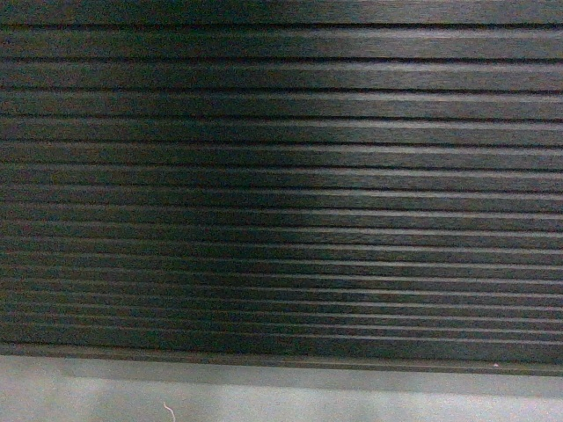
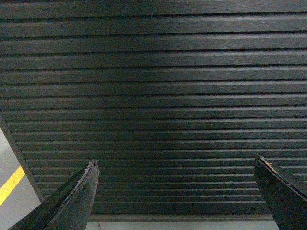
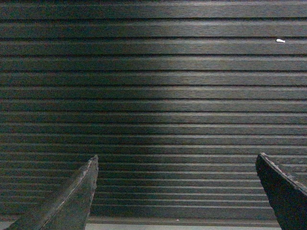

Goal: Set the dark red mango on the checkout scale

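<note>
- Counter: its dark, horizontally ribbed front panel fills the head view; a strip of grey floor lies below.
- Left hand: fingers spread wide, empty, facing the ribbed panel; a yellow floor line shows at lower left.
- Right hand: fingers spread wide, empty, facing the same panel.
- Dark red mango and scale: neither appears in any view.

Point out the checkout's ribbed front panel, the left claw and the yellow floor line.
checkout [image 1: 281, 176], head view, on its ribbed front panel.
left claw [image 2: 177, 191], left wrist view, midway between the two spread fingertips.
yellow floor line [image 2: 9, 186], left wrist view, on the stripe's middle.
</note>
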You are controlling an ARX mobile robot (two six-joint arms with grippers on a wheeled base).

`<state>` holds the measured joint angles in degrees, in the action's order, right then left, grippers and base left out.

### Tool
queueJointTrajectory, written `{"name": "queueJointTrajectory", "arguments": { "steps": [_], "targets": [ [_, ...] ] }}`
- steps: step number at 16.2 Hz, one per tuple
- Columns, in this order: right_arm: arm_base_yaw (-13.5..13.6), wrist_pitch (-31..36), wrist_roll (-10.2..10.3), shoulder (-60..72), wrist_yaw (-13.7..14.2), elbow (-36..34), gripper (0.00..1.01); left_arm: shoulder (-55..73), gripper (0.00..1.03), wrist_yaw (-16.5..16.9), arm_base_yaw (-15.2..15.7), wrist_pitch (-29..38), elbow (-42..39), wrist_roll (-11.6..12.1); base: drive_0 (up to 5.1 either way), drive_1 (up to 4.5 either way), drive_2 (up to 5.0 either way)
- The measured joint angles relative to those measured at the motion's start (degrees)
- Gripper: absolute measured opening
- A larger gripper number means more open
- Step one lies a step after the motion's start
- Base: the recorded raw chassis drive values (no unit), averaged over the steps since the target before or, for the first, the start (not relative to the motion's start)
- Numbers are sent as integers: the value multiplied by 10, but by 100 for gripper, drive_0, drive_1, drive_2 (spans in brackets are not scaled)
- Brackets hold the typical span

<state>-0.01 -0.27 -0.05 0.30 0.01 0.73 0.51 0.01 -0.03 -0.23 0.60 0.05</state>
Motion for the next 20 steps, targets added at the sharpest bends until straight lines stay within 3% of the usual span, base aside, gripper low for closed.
{"name": "queueJointTrajectory", "arguments": {
  "steps": [20],
  "targets": [
    [0,0,0,0,0,0,98,0,98,0,0,0,0,0,0,0,0]
  ]
}}
